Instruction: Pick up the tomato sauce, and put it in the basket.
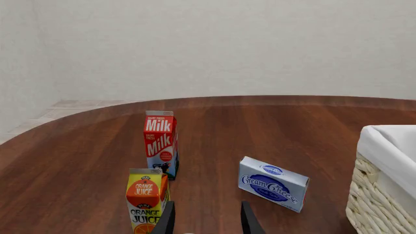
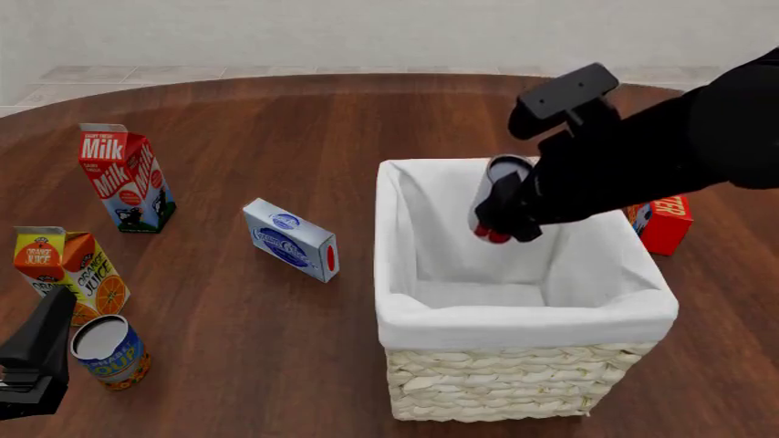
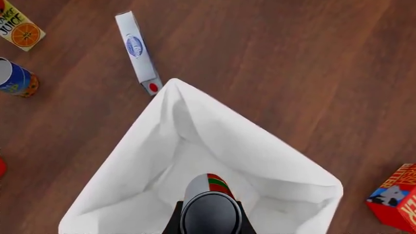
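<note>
Table (image 2: 305,119) first: dark wood grain, round-edged, carrying everything you see. On it, toward your right of centre, stands the basket (image 2: 512,383), pale wicker with white cloth folded over its rim, open side up.

Your right arm (image 2: 681,146) reaches in from the right, over the basket's far right corner. Its gripper (image 2: 497,233) has the tomato sauce (image 2: 502,187) clamped between the fingers, and the can hangs tilted in the basket's mouth, silver top uppermost, clear of the lining floor. In the right wrist view you look straight down the tomato sauce at the white cloth below, the fingers pressed tight against either side of the can.

Beyond the basket's right wall sits a red carton (image 2: 663,222), partly hidden by the arm. On the left side stand the milk carton (image 2: 126,176), upright at the far left, and the orange juice carton (image 2: 67,269), nearer to you. Between the milk and the basket lies the cream cheese box (image 2: 290,239) on its long edge. The blue-and-yellow can (image 2: 109,351) stands just beside the juice.

Your left gripper (image 1: 206,222) hangs low at the near left, its fingers parted and holding nothing.
</note>
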